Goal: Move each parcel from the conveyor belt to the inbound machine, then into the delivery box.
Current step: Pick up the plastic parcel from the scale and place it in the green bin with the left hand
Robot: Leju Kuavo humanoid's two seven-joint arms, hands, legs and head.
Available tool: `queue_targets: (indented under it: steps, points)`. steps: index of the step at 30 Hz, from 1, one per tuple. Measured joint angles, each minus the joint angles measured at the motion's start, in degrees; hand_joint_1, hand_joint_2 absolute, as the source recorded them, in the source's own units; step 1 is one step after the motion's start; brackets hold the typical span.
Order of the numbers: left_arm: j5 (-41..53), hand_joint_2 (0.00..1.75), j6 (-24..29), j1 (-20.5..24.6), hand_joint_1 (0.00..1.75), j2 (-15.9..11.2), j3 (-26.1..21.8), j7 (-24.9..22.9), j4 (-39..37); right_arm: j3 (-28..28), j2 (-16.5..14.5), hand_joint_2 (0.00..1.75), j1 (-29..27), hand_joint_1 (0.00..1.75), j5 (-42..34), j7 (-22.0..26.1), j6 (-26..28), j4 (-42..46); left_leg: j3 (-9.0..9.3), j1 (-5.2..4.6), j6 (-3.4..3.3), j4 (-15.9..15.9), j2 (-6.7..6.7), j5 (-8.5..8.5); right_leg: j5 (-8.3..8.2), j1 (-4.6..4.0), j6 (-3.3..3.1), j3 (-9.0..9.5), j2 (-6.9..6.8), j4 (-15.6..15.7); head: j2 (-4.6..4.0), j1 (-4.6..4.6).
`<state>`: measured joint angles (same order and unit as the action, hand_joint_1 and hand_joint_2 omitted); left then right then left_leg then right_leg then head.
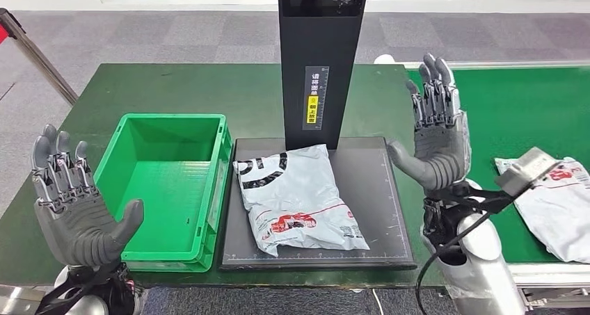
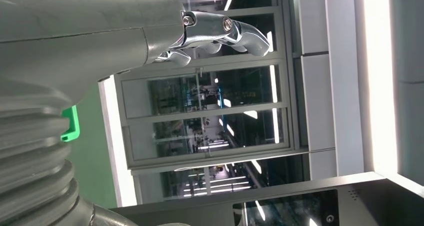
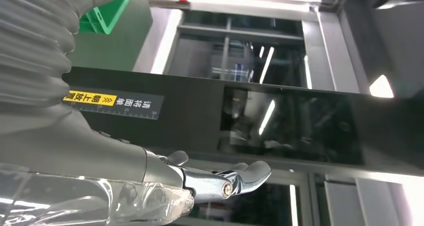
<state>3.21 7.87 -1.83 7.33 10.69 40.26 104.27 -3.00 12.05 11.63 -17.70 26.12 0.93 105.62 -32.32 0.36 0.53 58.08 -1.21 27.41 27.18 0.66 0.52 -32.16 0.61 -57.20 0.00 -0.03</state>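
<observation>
Nearest the robot, low at either side of the head view, both hands are raised palm-up with fingers spread and nothing in them: the left hand (image 1: 75,207) hangs just in front of the near left corner of the green box (image 1: 164,190), the right hand (image 1: 437,138) stands just off the right edge of the black scanner plate (image 1: 389,190). Between the hands, on that plate, lies a grey parcel (image 1: 296,198), flat, its long axis running from the far left, close to the box wall, toward the near right. It lies inward and slightly below the right hand and well to the right of the left hand, with the whole box between; the right hand looks the nearer of the two, though the box, where the parcel presumably goes next, sits on the left hand's side. Outward of the right hand, a second parcel (image 1: 556,207) rests on the green belt (image 1: 529,113), cut off by the picture's right edge and partly covered by the wrist camera. Farther off, behind the plate, the scanner column (image 1: 321,65) rises out of view. The wrist views show each hand's cover and thumb against glass doors, the scanner column and an edge of the green box; neither parcel appears there.
</observation>
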Motion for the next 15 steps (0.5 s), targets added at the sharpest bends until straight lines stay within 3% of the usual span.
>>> queue_targets:
  steps: [8, 15]
  points:
    - [0.6, 1.75, 2.4, -1.1, 0.0, -0.9, 0.4, 0.0, 2.3, 2.2, -3.0, 1.75, -12.2, 0.0, 1.5, 8.9, 2.9, 10.7, -0.05, 0.02, 0.02, 0.0, -0.07, 0.06, 0.14, -0.01, -0.04, -0.02, -0.07, 0.0, 0.0, 0.01]
    - [0.7, 1.75, 2.6, -1.4, 0.0, -1.3, 1.0, 0.0, 3.4, 3.2, -5.1, 1.75, -17.4, 0.0, 1.6, 9.8, 3.1, 15.5, -0.03, 0.01, 0.02, 0.0, 0.11, 0.09, 0.14, 0.0, -0.04, -0.07, 0.09, 0.0, 0.0, 0.0]
